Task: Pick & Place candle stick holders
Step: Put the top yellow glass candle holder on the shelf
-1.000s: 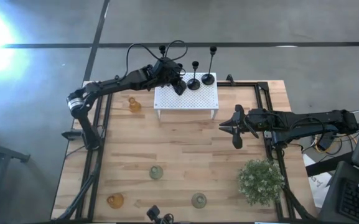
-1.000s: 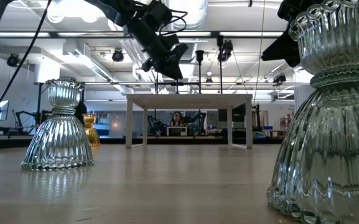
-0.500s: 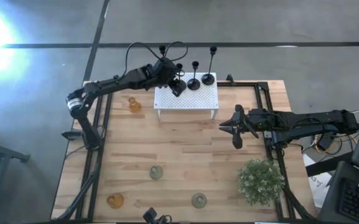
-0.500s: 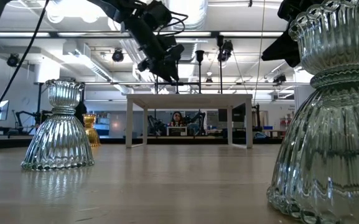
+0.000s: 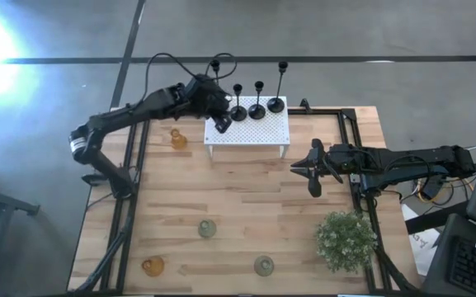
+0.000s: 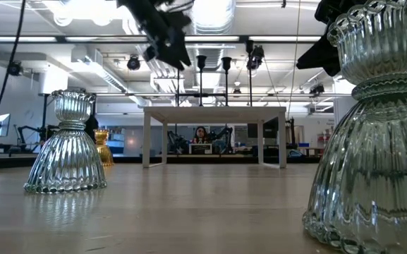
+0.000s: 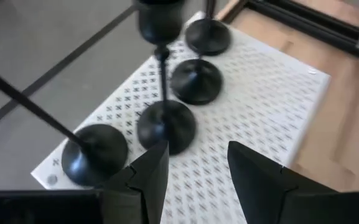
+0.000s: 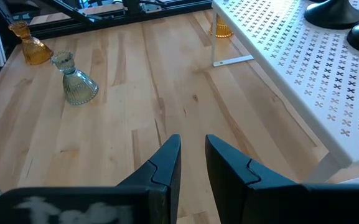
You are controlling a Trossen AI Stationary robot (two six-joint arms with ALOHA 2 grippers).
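Overhead, table-level and two wrist views, all sharing the white rack (image 5: pixel 247 129).
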